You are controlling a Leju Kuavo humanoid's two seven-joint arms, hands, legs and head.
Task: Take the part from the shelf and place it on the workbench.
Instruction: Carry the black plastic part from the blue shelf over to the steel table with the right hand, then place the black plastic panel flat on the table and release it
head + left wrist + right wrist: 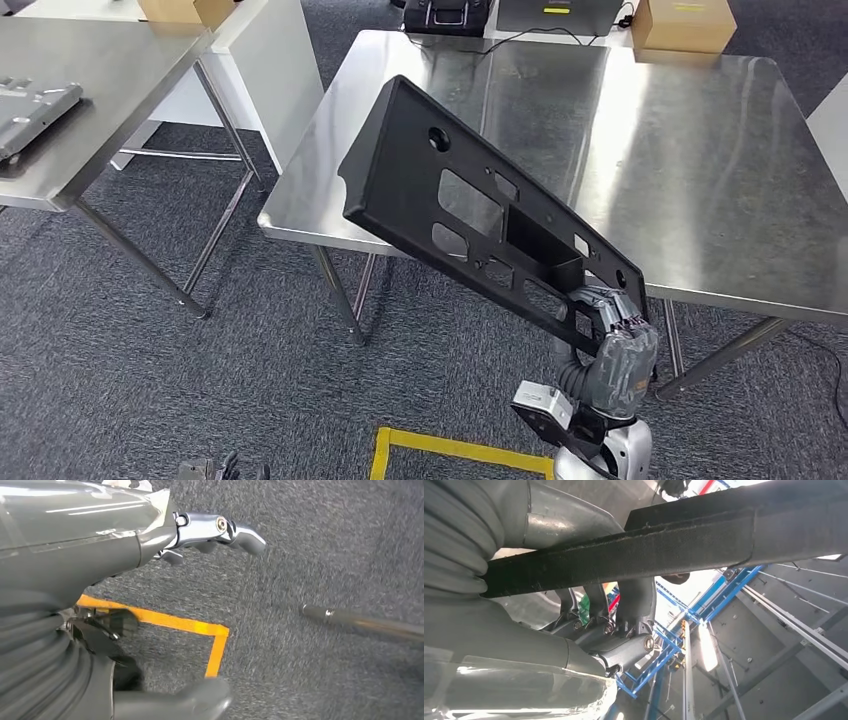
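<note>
Gripped at its lower end by the right robot hand (612,318), fingers curled around its edge: the black part (470,205), held tilted in the air above the near edge of the steel counter (700,170), upper end reaching over the counter. Left robot hand (100,555) hanging over the carpet beside yellow floor tape (200,627), fingers apart, holding nothing.

The part (470,200) is a long, flat black plastic panel with several rectangular cutouts and round holes (a raised rim runs along its edges). It is held tilted in the air, its lower end gripped by the right hand (610,318), its upper end over the near edge of the steel workbench (700,170).
</note>
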